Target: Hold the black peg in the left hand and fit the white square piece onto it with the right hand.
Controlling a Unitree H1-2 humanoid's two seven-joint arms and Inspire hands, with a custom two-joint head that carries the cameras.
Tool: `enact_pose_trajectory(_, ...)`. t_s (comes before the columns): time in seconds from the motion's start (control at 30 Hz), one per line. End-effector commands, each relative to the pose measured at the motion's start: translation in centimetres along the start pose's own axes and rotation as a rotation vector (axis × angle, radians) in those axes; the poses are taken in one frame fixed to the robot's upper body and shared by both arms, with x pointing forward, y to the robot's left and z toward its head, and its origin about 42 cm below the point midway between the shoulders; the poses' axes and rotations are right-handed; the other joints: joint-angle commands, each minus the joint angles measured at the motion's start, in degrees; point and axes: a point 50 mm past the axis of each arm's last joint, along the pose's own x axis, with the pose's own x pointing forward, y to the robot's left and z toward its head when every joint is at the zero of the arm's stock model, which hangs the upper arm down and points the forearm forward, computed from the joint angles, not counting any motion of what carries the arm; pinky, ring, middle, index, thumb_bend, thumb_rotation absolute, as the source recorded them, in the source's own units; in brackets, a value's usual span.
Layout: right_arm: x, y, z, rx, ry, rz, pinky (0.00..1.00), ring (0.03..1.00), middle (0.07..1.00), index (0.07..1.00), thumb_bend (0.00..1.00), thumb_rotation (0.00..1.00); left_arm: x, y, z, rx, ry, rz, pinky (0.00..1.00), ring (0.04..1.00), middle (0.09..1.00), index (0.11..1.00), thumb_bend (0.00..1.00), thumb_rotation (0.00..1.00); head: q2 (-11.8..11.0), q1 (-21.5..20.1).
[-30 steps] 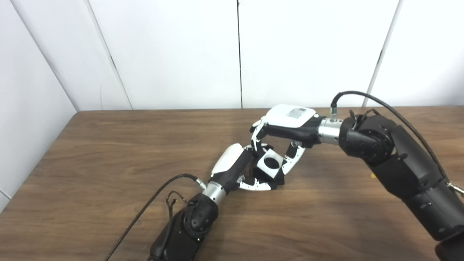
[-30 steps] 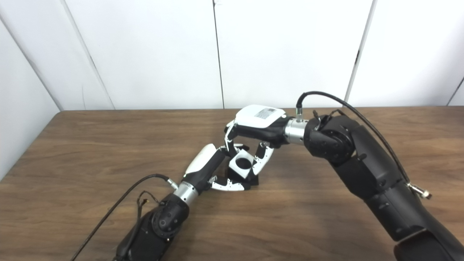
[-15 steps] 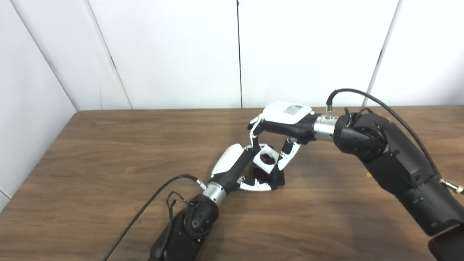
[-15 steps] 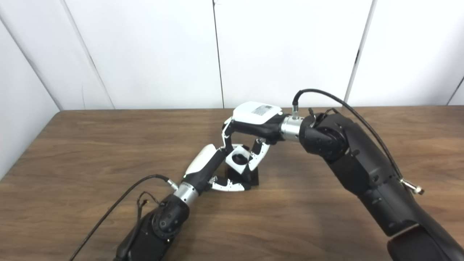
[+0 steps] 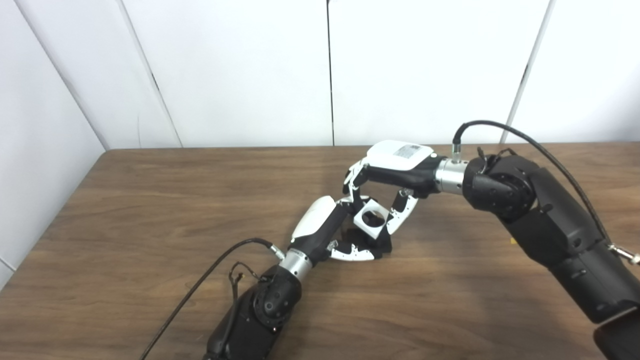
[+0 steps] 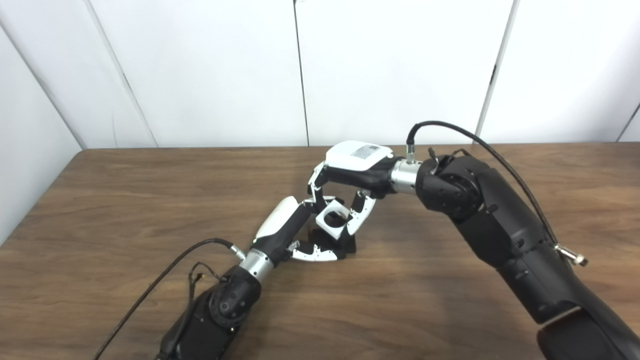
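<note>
Fingers of the right hand pinch the white square piece from both sides, hole facing up toward the cameras, tilted. Worktop: brown wood grain, white wall panels behind. Right arm enters from the lower right, hand arched over the piece. Left hand lies low at the worktop centre, its fingers curled around the black peg, which sits at the worktop directly under the piece. White square piece is just above the peg; whether they touch is not clear, the peg's top being hidden behind the piece.
</note>
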Motion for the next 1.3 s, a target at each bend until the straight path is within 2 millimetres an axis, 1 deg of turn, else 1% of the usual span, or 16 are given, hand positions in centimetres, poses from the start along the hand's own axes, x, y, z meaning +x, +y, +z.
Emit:
enact_pose_trajectory(0.0, -0.9, -1.8, -0.3, -0.059, 0.009, -0.011, 0.88, 0.857, 0.768, 0.481, 0.52, 0.14, -1.5, -1.4, -1.7, 0.004, 0.073, -0.098, 0.75, 0.852, 0.825, 0.489, 0.52, 0.07, 0.0, 0.1)
enact_pose_trajectory(0.43, -1.8, -1.7, -0.6, -0.073, 0.012, 0.016, 0.87, 0.853, 0.764, 0.480, 0.52, 0.14, -1.4, -1.4, -1.4, 0.008, 0.074, -0.096, 0.75, 0.847, 0.826, 0.489, 0.52, 0.07, 0.8, 0.3)
enact_pose_trajectory(0.57, -1.8, -1.6, -0.6, -0.059, 0.017, 0.018, 0.87, 0.853, 0.762, 0.480, 0.52, 0.14, -1.3, -1.5, -1.4, 0.005, 0.071, -0.091, 0.75, 0.843, 0.824, 0.489, 0.52, 0.07, 0.8, 0.4)
enact_pose_trajectory(0.9, -1.2, -1.1, -0.2, -0.050, 0.004, 0.017, 0.88, 0.857, 0.765, 0.480, 0.52, 0.14, -1.3, -1.5, -1.3, 0.008, 0.073, -0.088, 0.74, 0.837, 0.822, 0.489, 0.52, 0.07, 1.0, 0.7)
enact_pose_trajectory(1.27, 0.0, -2.0, 1.3, -0.069, -0.031, 0.011, 0.89, 0.866, 0.770, 0.481, 0.52, 0.14, -1.0, -1.7, -1.0, 0.002, 0.071, -0.094, 0.75, 0.843, 0.824, 0.489, 0.52, 0.07, 1.1, 0.9)
